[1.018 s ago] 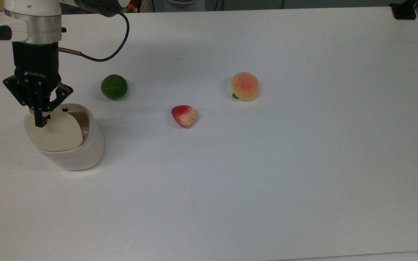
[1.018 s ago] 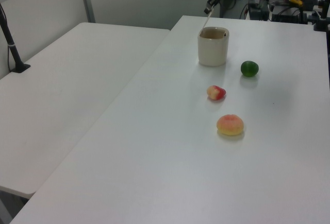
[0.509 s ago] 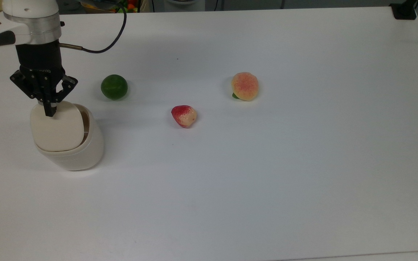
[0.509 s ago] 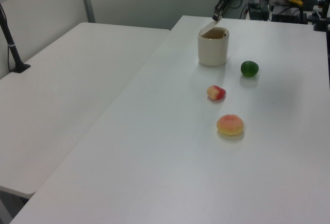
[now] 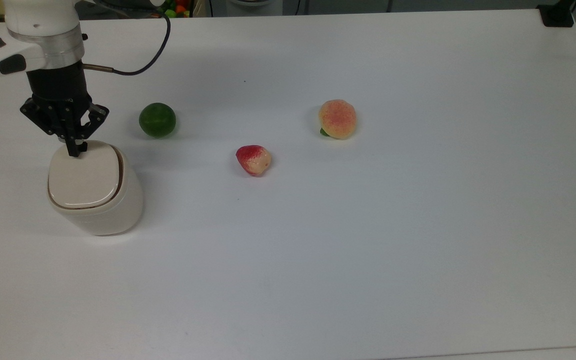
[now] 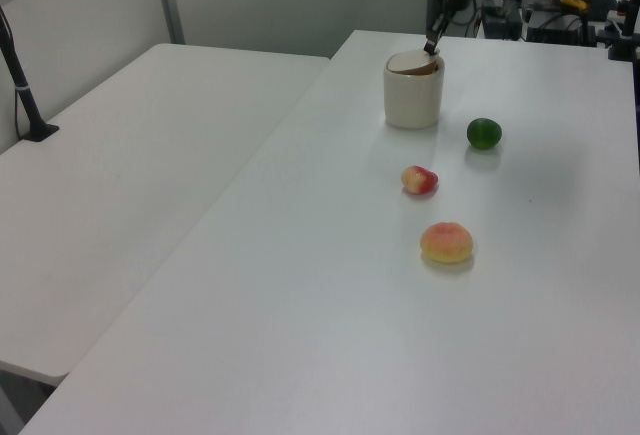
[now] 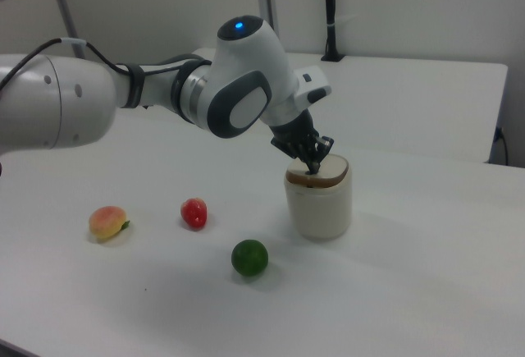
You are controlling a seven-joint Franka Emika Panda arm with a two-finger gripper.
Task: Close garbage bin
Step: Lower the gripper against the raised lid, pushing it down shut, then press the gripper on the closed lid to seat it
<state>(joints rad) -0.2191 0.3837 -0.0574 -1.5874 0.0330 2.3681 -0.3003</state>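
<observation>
My gripper has its fingers pressed together, tips down on the lid at its 12 o'clock edge in the top view. The garbage bin stands at the table's 9 o'clock side, lid tilted in the opening; the tip meets it in the right view too. The green fruit sits at the bin's 1 o'clock.

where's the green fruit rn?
In the top view, the green fruit sits on the table, just up-right of the garbage bin, left of the strawberry.
</observation>
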